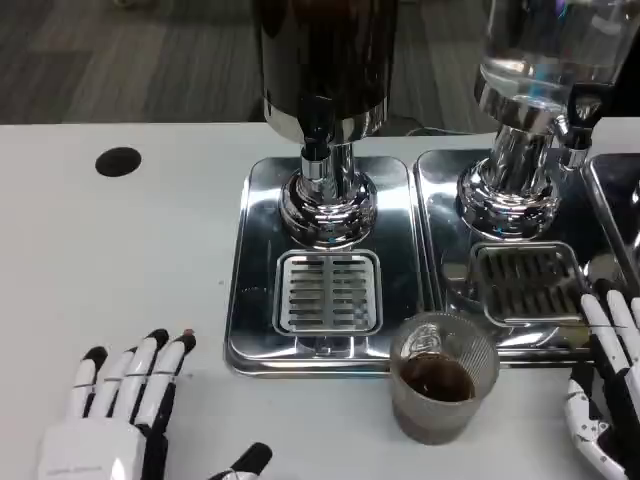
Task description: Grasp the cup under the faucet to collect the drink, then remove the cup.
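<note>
- You have the cup point(443, 377) standing upright on the white counter point(120, 260) at the lower right of the frame, just in front of the seam between the two steel trays and touching or almost touching their front edge.
- The cup is clear ribbed glass with dark brown drink in its lower part; it is well short of full.
- Your left robot hand point(118, 405) lies at the lower left of the frame, palm down, fingers spread and pointing up the picture. It holds nothing, and it is well apart from the cup.
- Your right robot hand point(607, 395) sits at the lower right edge, partly cut off by the frame. Its fingers point up and are loosely apart with nothing between them. It is near the cup but not touching it.
- The left dispenser point(325, 70), with dark contents, stands at top centre; its faucet point(318, 140) hangs over the left tray point(250, 290), whose slotted drain grate point(328, 292) has nothing standing on it.
- The right dispenser point(550, 50), clear-bodied, stands at the upper right over the right tray point(445, 200), which has its own grate point(527, 283).
- A round black spot point(118, 161) shows on the counter at the upper left.
</note>
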`<state>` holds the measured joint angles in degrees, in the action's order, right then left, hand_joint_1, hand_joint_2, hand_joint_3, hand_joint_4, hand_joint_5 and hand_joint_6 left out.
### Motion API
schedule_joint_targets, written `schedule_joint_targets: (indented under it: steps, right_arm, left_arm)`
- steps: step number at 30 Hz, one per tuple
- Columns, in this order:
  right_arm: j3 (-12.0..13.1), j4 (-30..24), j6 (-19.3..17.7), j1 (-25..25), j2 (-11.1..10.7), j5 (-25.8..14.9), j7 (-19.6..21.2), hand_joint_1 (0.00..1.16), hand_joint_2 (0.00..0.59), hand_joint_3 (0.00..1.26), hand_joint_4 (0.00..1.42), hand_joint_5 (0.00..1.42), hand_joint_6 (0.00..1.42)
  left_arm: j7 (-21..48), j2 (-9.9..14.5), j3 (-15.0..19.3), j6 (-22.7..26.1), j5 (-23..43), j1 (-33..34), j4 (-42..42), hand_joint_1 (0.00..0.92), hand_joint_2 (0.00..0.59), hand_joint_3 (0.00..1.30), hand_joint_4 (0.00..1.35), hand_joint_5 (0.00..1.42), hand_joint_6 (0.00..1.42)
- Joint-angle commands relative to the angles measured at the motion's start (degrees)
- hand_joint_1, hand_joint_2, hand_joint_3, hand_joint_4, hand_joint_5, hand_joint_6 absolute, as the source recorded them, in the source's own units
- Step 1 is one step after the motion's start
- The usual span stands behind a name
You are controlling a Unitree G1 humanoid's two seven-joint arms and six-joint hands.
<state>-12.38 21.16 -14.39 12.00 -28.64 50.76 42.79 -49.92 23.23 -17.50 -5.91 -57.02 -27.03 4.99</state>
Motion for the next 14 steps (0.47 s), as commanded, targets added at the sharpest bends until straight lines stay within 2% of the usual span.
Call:
schedule_joint_targets:
  steps: [1,14]
  right_arm:
    - [-0.43,-0.61,0.05,0.28,-0.73,-0.31,-0.20,0.00,0.586,0.07,0.00,0.00,0.00]
    - [-0.75,-1.50,0.25,0.29,-0.77,-0.59,-0.73,0.00,0.586,0.08,0.00,0.00,0.00]
  left_arm:
    - [-1.57,-0.50,-0.73,-0.13,-0.53,-0.21,0.65,0.000,0.122,0.20,0.00,0.18,0.08]
    - [-1.39,-0.29,-0.41,-0.02,0.02,-0.29,0.08,0.000,0.128,0.23,0.00,0.19,0.08]
